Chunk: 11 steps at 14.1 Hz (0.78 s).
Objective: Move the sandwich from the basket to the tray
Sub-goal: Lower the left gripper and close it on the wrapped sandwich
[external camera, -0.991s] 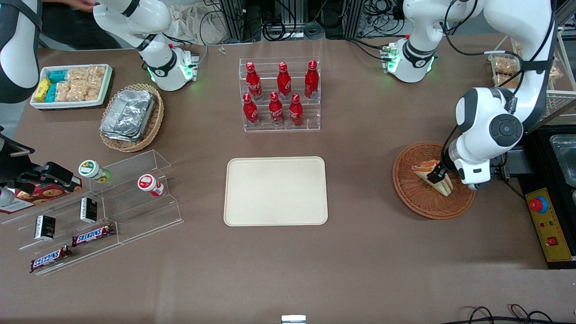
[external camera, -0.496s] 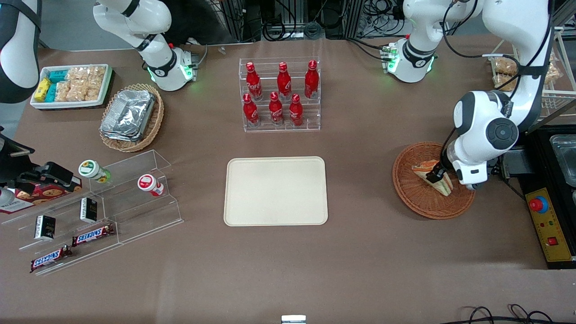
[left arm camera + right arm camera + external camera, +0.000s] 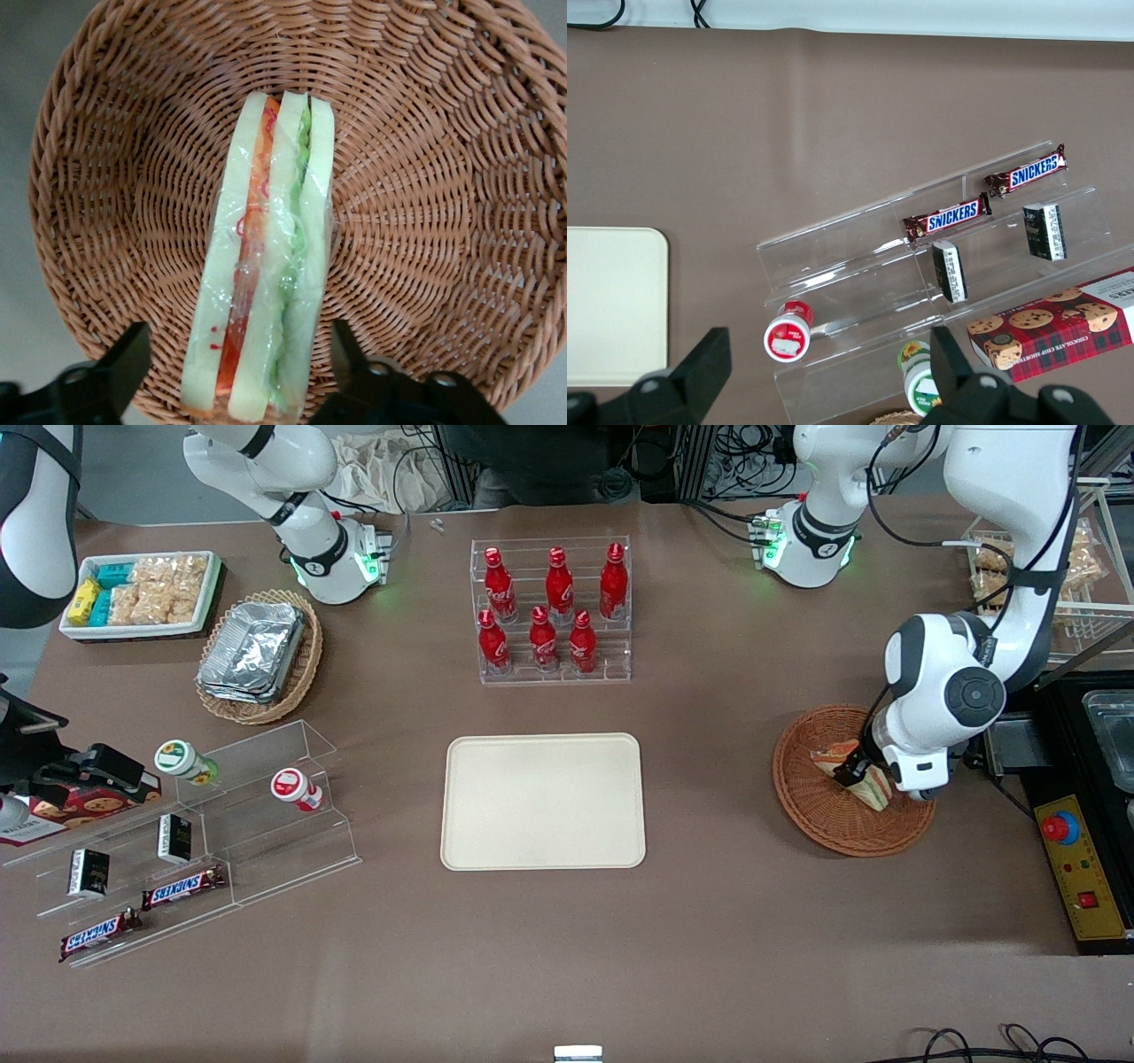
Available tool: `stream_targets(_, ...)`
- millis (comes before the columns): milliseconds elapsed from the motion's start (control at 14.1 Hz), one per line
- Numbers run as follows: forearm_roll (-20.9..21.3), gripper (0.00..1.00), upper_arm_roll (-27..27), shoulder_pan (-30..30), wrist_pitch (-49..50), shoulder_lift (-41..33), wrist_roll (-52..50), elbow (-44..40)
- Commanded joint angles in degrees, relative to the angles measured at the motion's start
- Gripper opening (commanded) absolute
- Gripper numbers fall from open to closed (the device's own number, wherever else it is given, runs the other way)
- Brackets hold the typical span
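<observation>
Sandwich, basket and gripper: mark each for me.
sandwich [image 3: 266, 266], left wrist view, on its layered cut edge.
basket [image 3: 819, 819], front view, on bare weave.
gripper [image 3: 239, 363], left wrist view, midway between open fingertips.

The round reddish-brown woven wicker basket [image 3: 443, 177] looks rough and ribbed. Glossy, crinkled clear plastic film wraps the pale triangular sandwich [image 3: 266, 292]. The black hand [image 3: 239, 376] beside it looks matt plastic.

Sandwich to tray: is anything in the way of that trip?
Nothing visible. The gripper straddles the sandwich in the basket, fingers open on either side. Only bare table lies between basket and tray; the bottles stand farther from the camera.
</observation>
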State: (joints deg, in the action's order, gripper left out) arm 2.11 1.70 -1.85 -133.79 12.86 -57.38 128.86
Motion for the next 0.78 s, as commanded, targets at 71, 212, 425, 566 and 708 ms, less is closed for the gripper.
stream_targets(71,0.61,0.08,0.23,0.36,-1.91,-0.47,-1.33,1.13)
stream_targets(212,0.53,0.0,0.23,0.36,-1.82,-0.82,-1.86,0.78)
stream_targets(425,0.53,0.0,0.32,0.18,-0.51,-1.43,-4.4,-1.5)
stream_targets(566,0.61,0.0,0.41,-0.08,6.48,-1.88,-4.5,-6.84)
stream_targets(708,0.88,0.0,0.49,-0.08,16.85,-1.26,-3.62,-15.01)
